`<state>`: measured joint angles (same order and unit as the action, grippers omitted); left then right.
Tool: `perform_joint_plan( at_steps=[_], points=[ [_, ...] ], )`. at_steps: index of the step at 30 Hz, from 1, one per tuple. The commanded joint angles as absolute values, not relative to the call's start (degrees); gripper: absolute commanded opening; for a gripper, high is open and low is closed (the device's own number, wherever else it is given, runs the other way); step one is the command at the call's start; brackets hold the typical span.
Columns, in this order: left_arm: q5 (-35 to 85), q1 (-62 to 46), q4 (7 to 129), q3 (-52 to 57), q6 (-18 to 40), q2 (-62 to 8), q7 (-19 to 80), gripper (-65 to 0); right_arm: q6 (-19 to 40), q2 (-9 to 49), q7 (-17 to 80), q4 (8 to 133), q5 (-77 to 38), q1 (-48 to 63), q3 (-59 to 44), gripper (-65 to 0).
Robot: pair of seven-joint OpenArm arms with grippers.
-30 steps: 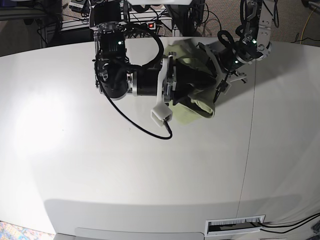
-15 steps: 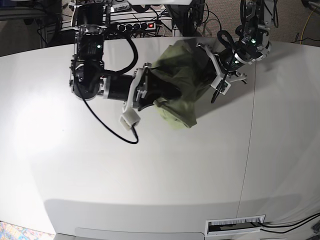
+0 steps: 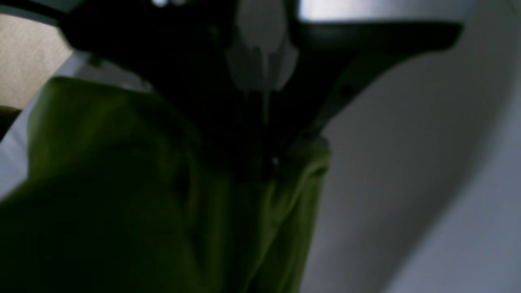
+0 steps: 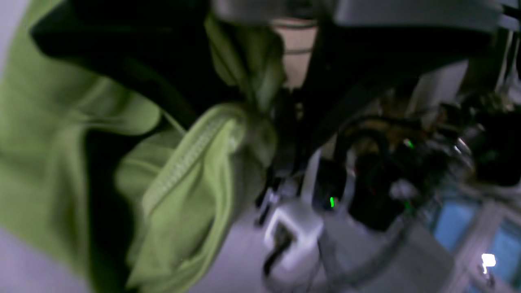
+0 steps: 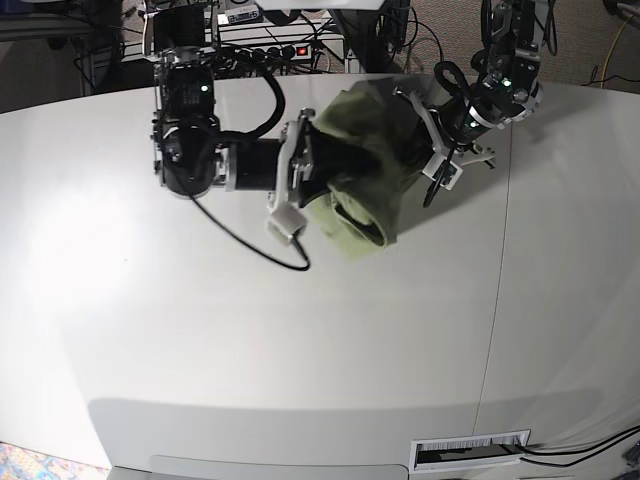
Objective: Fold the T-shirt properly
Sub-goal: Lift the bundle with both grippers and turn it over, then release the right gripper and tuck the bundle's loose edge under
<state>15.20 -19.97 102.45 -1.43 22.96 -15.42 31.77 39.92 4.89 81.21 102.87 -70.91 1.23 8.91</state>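
You see the T-shirt (image 4: 191,162) filling the left half of the frame, bunched in thick green folds with a stitched hem running diagonally through the middle. Dark end effector (image 4: 260,93) parts cross the top (blurred, jaw spacing unclear). Right of centre, black cabling and green indicator lights (image 4: 331,201) show.

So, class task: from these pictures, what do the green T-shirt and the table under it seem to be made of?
T-shirt: soft knit cloth, probably cotton, matte; it bunches and wrinkles, and the right wrist view shows a stitched hem.
Table: smooth, hard white surface, slightly glossy with a soft glare patch, perhaps laminate or painted board; a thin seam crosses it. The exact material cannot be told.
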Motion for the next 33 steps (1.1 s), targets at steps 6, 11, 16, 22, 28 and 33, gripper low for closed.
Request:
perform_joint_plan(
  at_steps=[6,11,16,22,28,33],
  points=[
    [13.65,-19.99,102.74,-1.3,22.09,-15.9,32.97,-63.7,40.0,4.93,80.0,103.81,-68.77,0.3,14.98,-37.3],
    [13.65,-19.99,102.74,-1.32,22.09,-15.9,32.95,-63.7,40.0,4.86,80.0,103.96,-78.54,-0.03,15.2,-37.3],
    [11.77,-19.99,102.85,-1.3,21.96,-15.92,32.97,-63.7,40.0,4.27,80.0,105.58,-81.95,-0.49,14.92,-37.4],
    [1.98,-20.01,107.07,-1.3,17.17,-15.92,32.97,-63.7,40.0,4.27,80.0,106.19,-83.74,-0.51,10.15,-37.4],
    [-8.75,-20.01,113.99,-1.3,13.13,-15.92,32.99,-63.7,40.0,3.44,80.0,106.19,-85.0,-0.51,2.76,-37.5],
    [-11.92,-20.01,119.77,-1.3,10.9,-16.19,32.99,-63.7,40.0,2.55,80.0,106.17,-85.0,-1.17,-1.48,-37.6]
  ],
)
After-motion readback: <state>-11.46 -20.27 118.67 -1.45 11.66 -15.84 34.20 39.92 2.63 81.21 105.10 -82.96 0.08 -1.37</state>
